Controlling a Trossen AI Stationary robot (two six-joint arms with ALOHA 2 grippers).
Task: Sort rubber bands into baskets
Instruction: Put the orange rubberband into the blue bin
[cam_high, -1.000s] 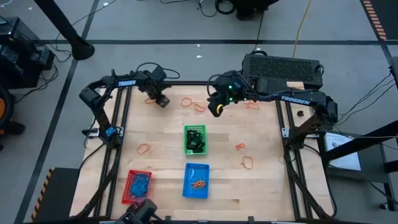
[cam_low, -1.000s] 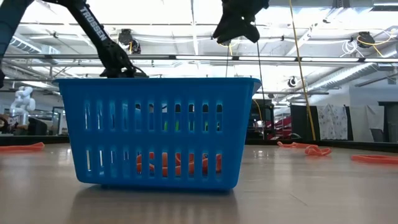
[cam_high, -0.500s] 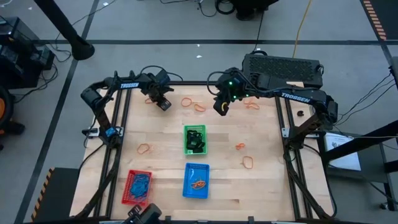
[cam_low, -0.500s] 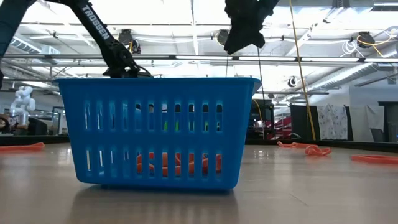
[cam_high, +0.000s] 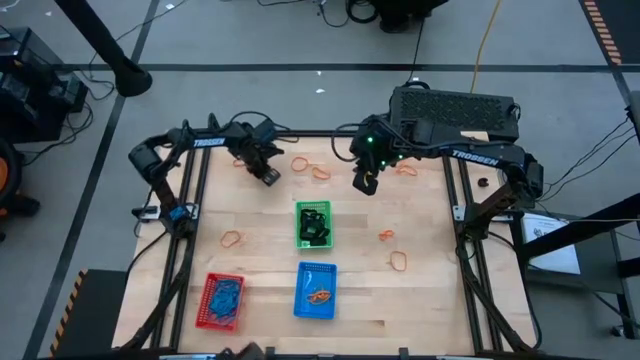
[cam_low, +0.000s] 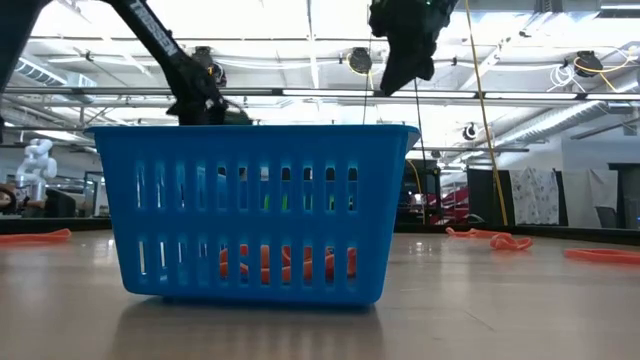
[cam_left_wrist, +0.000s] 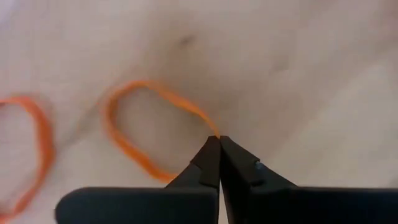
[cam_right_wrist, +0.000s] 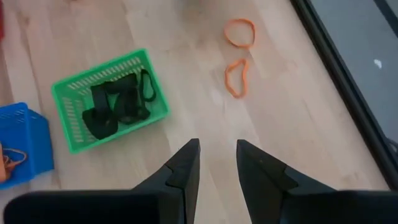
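My left gripper (cam_high: 268, 176) is low over the table's far left part, shut on an orange rubber band (cam_left_wrist: 146, 134); a second orange band (cam_left_wrist: 34, 155) lies beside it. My right gripper (cam_high: 363, 185) hangs open above the far middle of the table with nothing between its fingers (cam_right_wrist: 217, 155). The green basket (cam_high: 313, 224) holds black bands. The blue basket (cam_high: 317, 290) holds orange ones, and the red basket (cam_high: 222, 300) holds blue ones. More orange bands (cam_high: 320, 172) lie loose on the wood. My left gripper pinches one thin strand of the orange band's loop (cam_left_wrist: 213, 129) between its two fingertips, which come down at it from above. The rest of the loop spreads out ahead of the fingers, close to the wood; whether it is lifted I cannot tell.
Loose orange bands lie at the left (cam_high: 232, 238), the right (cam_high: 398, 261) and the far right (cam_high: 405, 168). In the low view the blue basket (cam_low: 255, 210) stands in front. A dark box (cam_high: 455, 110) lies beyond the table's far edge.
My left gripper has gone a little toward the table's near edge and right. My right gripper has gone toward the table's right edge, staying well above the wood.
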